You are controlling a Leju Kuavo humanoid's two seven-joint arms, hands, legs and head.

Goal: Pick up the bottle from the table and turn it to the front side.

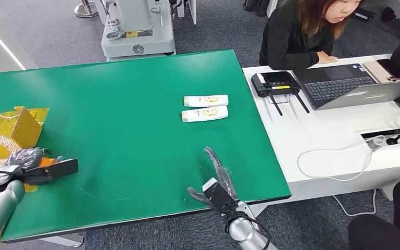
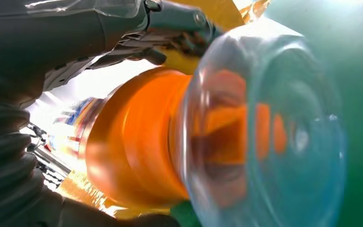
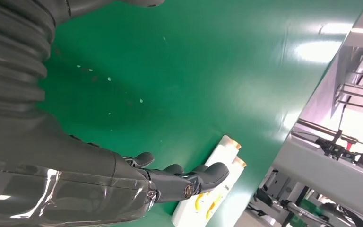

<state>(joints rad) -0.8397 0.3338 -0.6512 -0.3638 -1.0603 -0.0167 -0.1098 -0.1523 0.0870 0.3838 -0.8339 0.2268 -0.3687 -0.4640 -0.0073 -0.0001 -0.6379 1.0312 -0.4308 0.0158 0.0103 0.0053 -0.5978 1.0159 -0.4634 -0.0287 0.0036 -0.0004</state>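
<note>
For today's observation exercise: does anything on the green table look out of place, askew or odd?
Nothing is spilled or damaged. The two white bottles lie flat on their sides, side by side, not upright. The left hand holds an orange bottle with a clear cap at the table's left edge, beside crinkled yellow packaging. The right hand hangs open.

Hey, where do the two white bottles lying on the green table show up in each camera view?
Head view: the white bottles lie side by side right of centre, near the green table edge by the router.
Left wrist view: not in it.
Right wrist view: low in the picture, partly behind the right hand fingers.
Shared landmark: the green table, seen in all three.
</note>
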